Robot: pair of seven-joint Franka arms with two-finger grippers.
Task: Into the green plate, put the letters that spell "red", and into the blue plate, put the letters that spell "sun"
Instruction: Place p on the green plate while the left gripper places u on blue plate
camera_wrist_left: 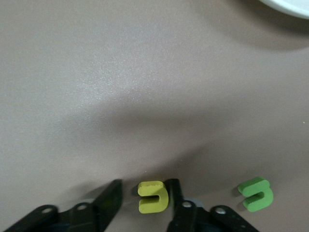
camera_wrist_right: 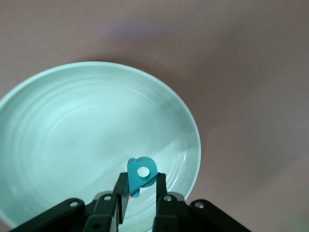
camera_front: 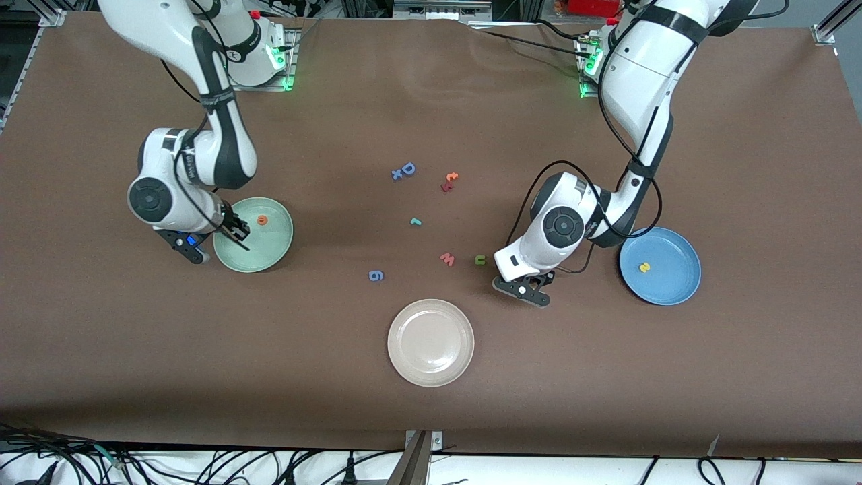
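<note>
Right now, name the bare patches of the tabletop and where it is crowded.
Bare: between the green plate and the blue "g", and between the beige-white plate and the blue plate. Crowded: the loose letters from the capital "D" to the pink-red "w".

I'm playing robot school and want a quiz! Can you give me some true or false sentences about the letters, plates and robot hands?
1. The right gripper holds a teal letter over the green plate. True.
2. A yellow letter lies between the left gripper's fingers on the table. True.
3. The blue plate is empty. False: a yellow letter lies in it.
4. The beige-white plate holds the pink-red letter. False: that plate holds nothing; the letter lies on the table.
5. An orange letter lies in the green plate. True.
</note>
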